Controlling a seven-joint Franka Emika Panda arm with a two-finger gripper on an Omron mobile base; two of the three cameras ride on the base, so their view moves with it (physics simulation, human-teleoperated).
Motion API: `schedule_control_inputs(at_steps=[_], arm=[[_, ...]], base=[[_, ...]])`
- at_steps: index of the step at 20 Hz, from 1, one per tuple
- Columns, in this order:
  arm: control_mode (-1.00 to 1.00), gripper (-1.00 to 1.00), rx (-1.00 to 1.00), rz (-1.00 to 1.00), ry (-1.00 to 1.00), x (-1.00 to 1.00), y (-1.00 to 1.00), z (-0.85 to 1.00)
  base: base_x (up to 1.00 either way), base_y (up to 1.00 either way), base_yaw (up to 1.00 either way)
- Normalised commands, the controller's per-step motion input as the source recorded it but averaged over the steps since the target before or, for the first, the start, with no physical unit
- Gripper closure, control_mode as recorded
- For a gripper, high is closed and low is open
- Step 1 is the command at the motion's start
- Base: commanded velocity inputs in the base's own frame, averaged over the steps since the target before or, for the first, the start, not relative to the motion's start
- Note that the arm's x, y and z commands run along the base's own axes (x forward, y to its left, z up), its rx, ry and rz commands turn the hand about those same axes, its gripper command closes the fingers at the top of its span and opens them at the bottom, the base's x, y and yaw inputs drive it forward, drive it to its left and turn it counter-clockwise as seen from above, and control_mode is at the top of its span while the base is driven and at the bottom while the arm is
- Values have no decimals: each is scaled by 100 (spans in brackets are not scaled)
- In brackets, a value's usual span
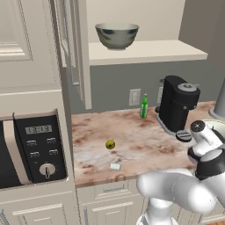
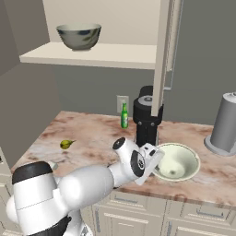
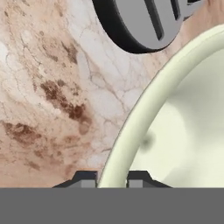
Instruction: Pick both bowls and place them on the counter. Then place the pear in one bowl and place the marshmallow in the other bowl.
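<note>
Two bowls were in sight, well apart. The long marbled table (image 1: 132, 136) carried the wide cream bowl (image 2: 177, 161), which sat near its front edge just in front of the black coffee machine (image 2: 147, 120); the deep grey-green bowl (image 1: 117, 35) stood upright on the cream shelf (image 1: 145, 52) above. The tool (image 3: 112, 178) sat astride the cream bowl's near rim, one fingertip (image 3: 86, 179) outside and the other inside, slightly parted, and whether they pressed the rim I could not tell. A slim green bottle (image 1: 144, 107) stood by the wall. The pear (image 1: 110, 144) lay on the table left of the machine, with the small white marshmallow (image 1: 114, 166) nearer the front edge.
</note>
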Motion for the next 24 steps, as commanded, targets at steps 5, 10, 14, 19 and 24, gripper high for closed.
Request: schedule_control_inputs(at_steps=[5,10,14,19,24], arm=[[-100,-100,0,0,5,4,0,-15],[-100,-100,0,-2,0,-3,9,-2],[-100,-100,0,-8,-6,-36,35,22],[-100,-100,-3,-11,-15,-42,64,43],[-100,-100,-3,-2,-15,-31,64,59]], base=[[0,0,0],[0,0,0],[0,0,0],[0,0,0],[0,0,0]])
